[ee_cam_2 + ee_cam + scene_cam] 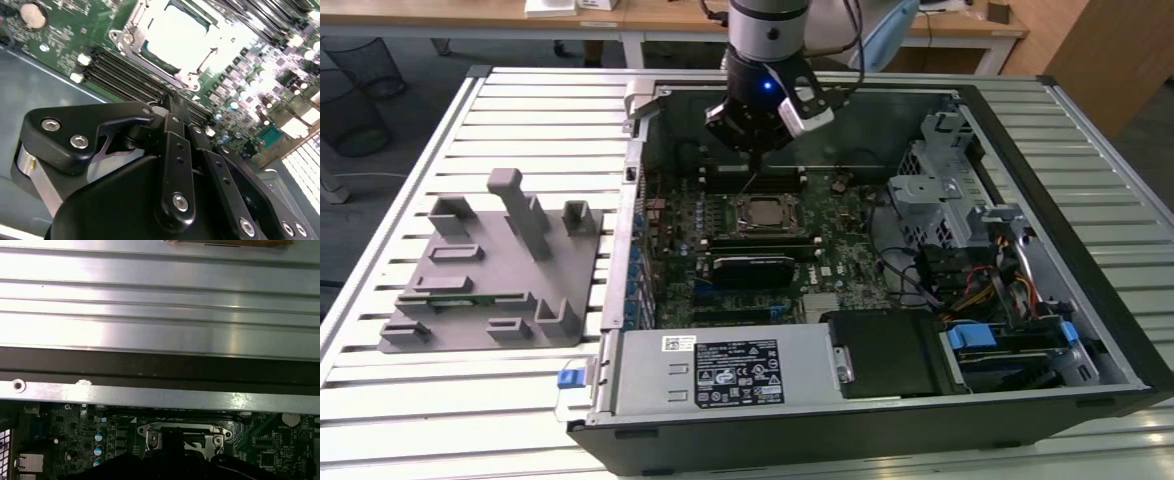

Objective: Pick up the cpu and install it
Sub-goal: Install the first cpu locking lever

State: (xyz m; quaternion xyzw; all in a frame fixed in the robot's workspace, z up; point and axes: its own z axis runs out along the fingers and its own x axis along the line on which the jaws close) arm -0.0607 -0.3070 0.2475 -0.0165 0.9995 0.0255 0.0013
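The cpu (758, 213) lies flat in its socket in the middle of the green motherboard (854, 255), inside the open computer case. Its pale silver-white top (180, 32) shines within the metal socket frame (182, 432). My gripper (753, 150) hangs above the board, just behind the socket toward the case's back wall. In the second wrist view its black fingers (172, 125) run together to a closed tip (170, 102) with nothing between them, over the memory slots (125, 80) beside the socket.
A grey fixture (480, 270) stands on the slatted table at the exterior view's left. In the case, a silver box with a label (720, 372) lies at the front, a black ribbed module (750, 265) lies in front of the socket, and a drive cage (941, 190) with cables (961, 285) is at the right.
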